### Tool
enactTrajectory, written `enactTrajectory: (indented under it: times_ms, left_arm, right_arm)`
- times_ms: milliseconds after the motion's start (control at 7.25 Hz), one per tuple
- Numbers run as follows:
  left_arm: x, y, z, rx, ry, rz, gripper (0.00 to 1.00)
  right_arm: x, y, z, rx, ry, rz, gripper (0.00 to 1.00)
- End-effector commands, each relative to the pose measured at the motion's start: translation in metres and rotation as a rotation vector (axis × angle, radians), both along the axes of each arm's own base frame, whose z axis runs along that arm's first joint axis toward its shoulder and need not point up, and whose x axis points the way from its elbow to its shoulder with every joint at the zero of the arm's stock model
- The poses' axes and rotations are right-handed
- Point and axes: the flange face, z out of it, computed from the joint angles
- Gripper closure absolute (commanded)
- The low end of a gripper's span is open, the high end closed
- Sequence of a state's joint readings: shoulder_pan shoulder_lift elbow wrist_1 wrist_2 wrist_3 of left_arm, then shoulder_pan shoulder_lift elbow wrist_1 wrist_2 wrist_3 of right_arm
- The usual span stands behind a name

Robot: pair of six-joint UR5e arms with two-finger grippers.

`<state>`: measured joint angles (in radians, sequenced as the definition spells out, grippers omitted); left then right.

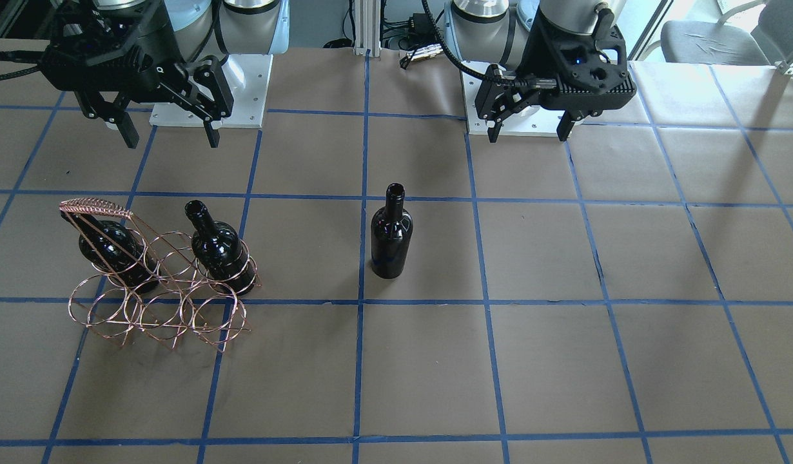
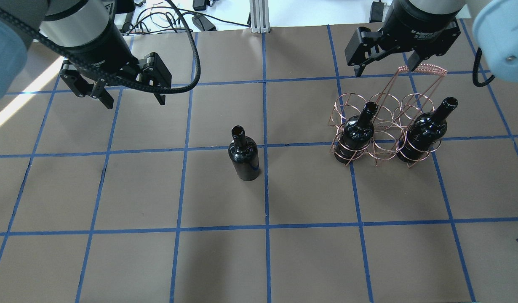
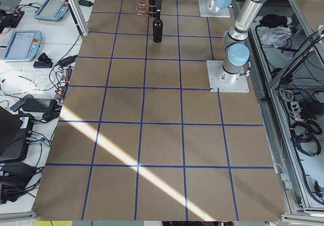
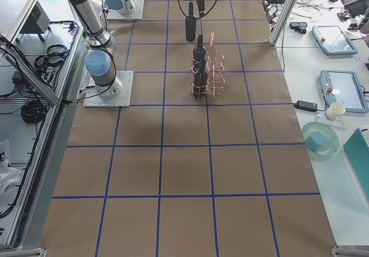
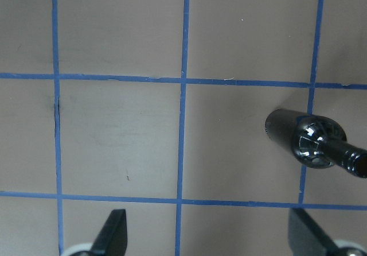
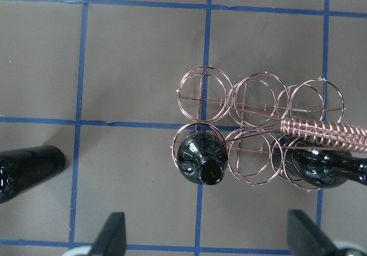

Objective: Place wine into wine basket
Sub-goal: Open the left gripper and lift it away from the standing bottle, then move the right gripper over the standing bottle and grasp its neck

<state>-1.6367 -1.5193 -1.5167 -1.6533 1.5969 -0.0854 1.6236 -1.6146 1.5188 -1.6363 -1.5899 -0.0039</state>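
Over the middle of the table's depth, both grippers hang in the air with nothing in them.

- left gripper: jaws spread wide, fingers clear of everything, bare paper under it. Its wrist view catches the wine bottle off to one side, well apart from the fingertips.
- right gripper: jaws also spread wide, holding nothing. It sits above the wine basket, no contact. In the overhead view the arched handle shows just beside one finger. The front view shows the handle well below the gripper.

Wine bottle: stands neck up on the table around mid-table, far from every edge, just beside a blue tape line. It's on its own, well apart from the basket and both grippers.

Wine basket: on the table between the wine bottle and the table's end on the robot's right. Copper wire rings in two rows, three rings each. The row nearer the robot-side edge holds two dark bottles, necks up:
- inner bottle in the end ring nearest the wine bottle.
- outer bottle in the opposite end ring, partly under the handle in the right wrist view.
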Motion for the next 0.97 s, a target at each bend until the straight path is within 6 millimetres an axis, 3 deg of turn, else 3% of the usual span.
enactTrajectory:
  times_ms: [0,138,276,690,828]
  left_arm:
    - [0.009,0.003,0.0,0.011,-0.001,-0.094,0.0]
    - [0.01,0.001,-0.001,0.009,0.002,-0.098,0.0]
    - [0.015,0.0,-0.001,0.008,0.009,-0.087,0.0]
    - [0.016,-0.003,0.0,-0.003,0.008,-0.09,0.0]
    - [0.016,-0.003,0.0,-0.008,0.006,-0.083,0.0]
  right_arm:
    - [0.0,0.003,-0.002,0.022,0.0,-0.001,0.0]
    - [0.011,0.007,0.004,0.018,-0.019,0.012,0.0]
    - [0.037,0.016,0.003,0.022,-0.018,0.051,0.0]
    - [0.152,0.044,-0.022,0.053,-0.062,-0.086,0.0]
    - [0.203,0.046,-0.039,0.039,-0.084,-0.133,0.0]
